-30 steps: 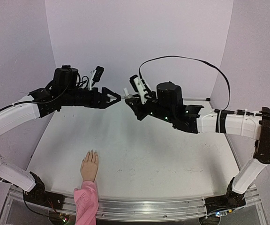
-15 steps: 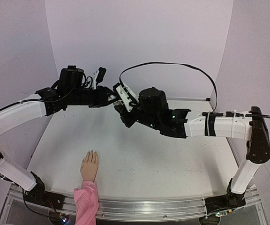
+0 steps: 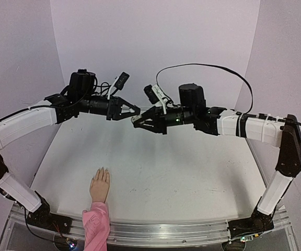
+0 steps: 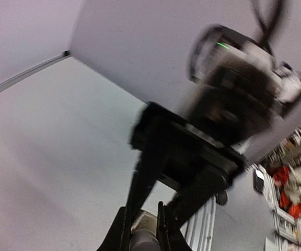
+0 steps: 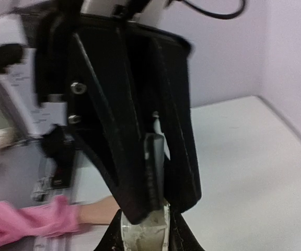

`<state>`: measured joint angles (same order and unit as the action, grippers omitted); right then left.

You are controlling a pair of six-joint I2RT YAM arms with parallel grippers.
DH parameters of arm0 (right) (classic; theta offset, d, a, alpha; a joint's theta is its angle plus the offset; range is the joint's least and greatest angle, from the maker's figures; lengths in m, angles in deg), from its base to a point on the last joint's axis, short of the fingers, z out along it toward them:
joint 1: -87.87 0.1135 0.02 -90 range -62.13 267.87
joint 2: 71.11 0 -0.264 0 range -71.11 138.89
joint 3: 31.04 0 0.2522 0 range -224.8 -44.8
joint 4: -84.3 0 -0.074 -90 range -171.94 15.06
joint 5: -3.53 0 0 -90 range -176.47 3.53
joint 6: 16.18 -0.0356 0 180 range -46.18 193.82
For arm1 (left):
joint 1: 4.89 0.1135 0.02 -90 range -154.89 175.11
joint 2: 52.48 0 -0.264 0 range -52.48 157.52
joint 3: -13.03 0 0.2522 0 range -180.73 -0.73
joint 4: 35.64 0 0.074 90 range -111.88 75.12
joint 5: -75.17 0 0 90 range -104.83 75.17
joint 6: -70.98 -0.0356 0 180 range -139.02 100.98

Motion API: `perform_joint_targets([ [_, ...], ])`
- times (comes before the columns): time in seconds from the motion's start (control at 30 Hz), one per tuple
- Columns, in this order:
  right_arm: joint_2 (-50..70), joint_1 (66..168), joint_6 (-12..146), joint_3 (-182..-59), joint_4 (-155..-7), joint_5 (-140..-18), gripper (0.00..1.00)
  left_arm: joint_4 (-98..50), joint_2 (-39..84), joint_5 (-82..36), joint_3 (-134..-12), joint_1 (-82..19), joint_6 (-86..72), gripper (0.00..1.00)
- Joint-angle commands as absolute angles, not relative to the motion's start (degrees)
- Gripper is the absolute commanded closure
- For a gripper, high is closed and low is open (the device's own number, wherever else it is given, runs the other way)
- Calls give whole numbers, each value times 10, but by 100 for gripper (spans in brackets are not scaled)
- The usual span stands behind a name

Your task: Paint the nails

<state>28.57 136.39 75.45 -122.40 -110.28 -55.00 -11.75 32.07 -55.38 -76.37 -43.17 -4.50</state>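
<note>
soft even light; both wrist views motion-blurred, overhead view's edges curved

White arm links (image 3: 22,123), black joints, black left end effector (image 3: 138,110), looping cable (image 3: 208,64).

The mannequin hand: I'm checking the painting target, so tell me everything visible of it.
The mannequin hand is small, flesh-coloured and smooth like plastic, with a pink sleeve at its wrist. It lies flat at the near left of the white table, fingers together, pointing toward the far side; the sleeve reaches the near metal rail. The nails are too small to make out. Nothing but the table touches it.
</note>
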Motion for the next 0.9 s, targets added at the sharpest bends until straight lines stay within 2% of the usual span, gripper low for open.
perform_joint_targets([
  [0.0,245,1387,695,-1261,-1252,-45,100,-174,310,-965,-792,-520,-185,100],
  [0.1,225,1377,694,-1245,-1250,-92,100,-175,312,-963,-804,-520,-187,100],
  [0.23,203,1362,703,-1209,-1248,-205,100,-175,302,-880,-802,-512,-168,97],
  [0.27,198,1360,708,-1200,-1247,-238,100,-175,295,-843,-797,-507,-160,91],
  [0.3,193,1357,713,-1190,-1245,-272,100,-175,287,-803,-789,-500,-150,78],
  [0.33,187,1357,721,-1181,-1242,-310,100,-175,277,-761,-779,-491,-137,59],
  [0.43,179,1357,766,-1161,-1212,-459,100,-174,241,-642,-739,-462,-95,18],
  [0.5,179,1357,773,-1153,-1200,-575,100,-172,216,-568,-713,-446,-59,9],
  [0.6,184,1362,768,-1153,-1194,-720,100,-166,191,-481,-692,-440,-13,4],
  [0.73,197,1390,782,-1163,-1199,-830,100,-162,191,-434,-688,-438,48,6],
  [0.83,213,1418,809,-1177,-1199,-883,100,-162,209,-429,-703,-438,76,13],
  [0.87,219,1427,816,-1183,-1198,-901,100,-162,215,-430,-709,-438,82,22],
])
